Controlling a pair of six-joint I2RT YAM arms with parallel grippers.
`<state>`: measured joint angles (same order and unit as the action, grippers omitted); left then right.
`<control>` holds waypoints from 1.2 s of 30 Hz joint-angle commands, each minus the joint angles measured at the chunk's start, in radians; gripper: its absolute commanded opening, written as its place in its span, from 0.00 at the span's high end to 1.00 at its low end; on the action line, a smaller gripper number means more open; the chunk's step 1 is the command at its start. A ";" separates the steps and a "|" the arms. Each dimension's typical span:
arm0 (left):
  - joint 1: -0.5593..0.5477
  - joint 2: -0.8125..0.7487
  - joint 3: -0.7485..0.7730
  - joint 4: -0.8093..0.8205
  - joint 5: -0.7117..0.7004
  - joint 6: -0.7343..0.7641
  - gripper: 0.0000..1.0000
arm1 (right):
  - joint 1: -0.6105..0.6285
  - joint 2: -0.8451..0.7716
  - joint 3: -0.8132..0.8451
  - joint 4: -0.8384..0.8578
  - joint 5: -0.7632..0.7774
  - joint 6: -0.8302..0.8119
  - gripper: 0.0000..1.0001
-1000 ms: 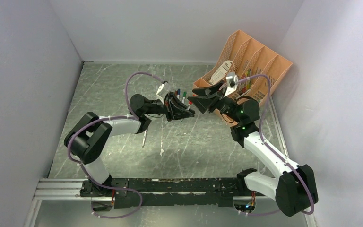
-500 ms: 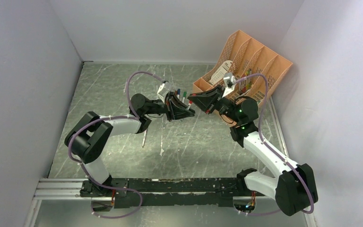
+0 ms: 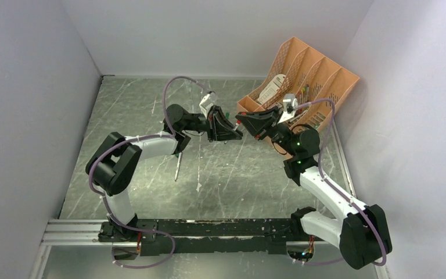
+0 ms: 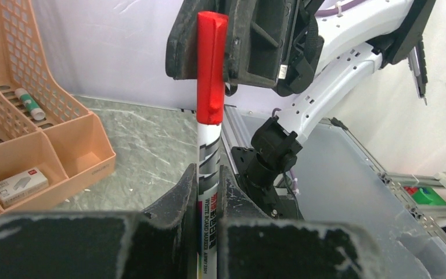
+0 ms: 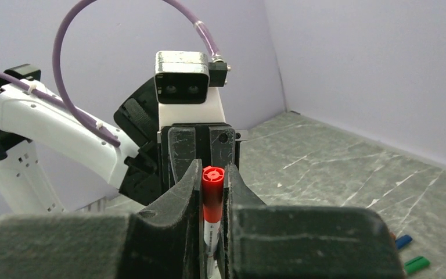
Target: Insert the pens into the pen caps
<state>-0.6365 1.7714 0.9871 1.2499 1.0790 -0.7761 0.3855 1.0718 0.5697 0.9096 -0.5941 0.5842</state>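
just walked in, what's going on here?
Both arms meet above the grey marbled table. The left pincer grips a whitish-grey whiteboard marker barrel, and the right pincer is closed on the stubby red plastic cap at its tip. The cap looks seated on the barrel; how fully is unclear. A blue-capped marker and a green-capped marker lie on the table.

Lower barrel of pen (image 4: 208,139) out of sight between left pincer (image 4: 208,177) fingers; red cap (image 5: 211,200) half hidden in right pincer (image 5: 211,170).
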 commanded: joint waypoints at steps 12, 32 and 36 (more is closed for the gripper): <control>0.022 0.048 0.352 0.214 -0.062 -0.157 0.93 | 0.086 0.147 -0.184 -0.174 -0.128 -0.068 1.00; 0.021 -0.028 0.313 0.080 -0.017 -0.030 0.93 | 0.159 0.155 -0.105 -0.262 -0.083 -0.063 1.00; 0.021 -0.051 0.225 0.061 -0.013 0.000 0.93 | 0.158 0.087 -0.068 -0.267 -0.038 -0.041 0.95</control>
<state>-0.5842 1.8603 1.2076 1.2194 1.3243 -0.8143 0.4725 1.1393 0.5625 1.0698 -0.4175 0.5331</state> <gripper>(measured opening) 0.160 0.080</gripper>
